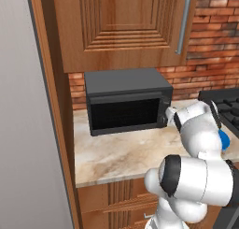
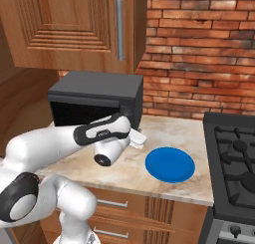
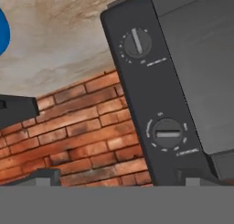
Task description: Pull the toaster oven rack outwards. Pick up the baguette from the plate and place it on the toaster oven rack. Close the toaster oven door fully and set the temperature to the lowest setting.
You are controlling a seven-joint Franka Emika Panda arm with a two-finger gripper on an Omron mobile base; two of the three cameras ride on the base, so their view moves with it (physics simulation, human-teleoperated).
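Toaster oven [image 1: 123, 90] at the back edge of the counter [image 1: 121, 153], toward its left end, against the brick wall [image 2: 199, 49]. Toaster oven door [image 1: 123, 113] shut flat over the cavity, with a dark window hiding the inside; impossible to tell where the toaster oven rack and the baguette lie. Bright blue plate [image 2: 170, 164] close to the front edge of the counter, to the right of the oven, with nothing on it.

Judging from this, probably the last step in hand: turning the temperature down to the lowest setting.

Gripper [image 3: 121, 177] just in front of the narrow control strip [image 3: 151, 95] at the front right of the oven, jaws spread wide, gripping nothing, apparently not yet touching either knob. Two round knobs on the strip, the first knob [image 3: 137, 42] and the second knob [image 3: 167, 133], each with a straight pointer bar; labels too small to read, so not possible to say which one is for temperature.

To do it well:
- Settle first which knob to take.
- Centre the open jaws on that knob, one fingertip on each side of it.
- Go straight in, then close firmly before turning.
- Turn around the knob's own axis toward the low end of its scale, up to the stop.
- Keep away from the other knob and avoid sideways pressure, with the risk of sliding the oven along the counter.
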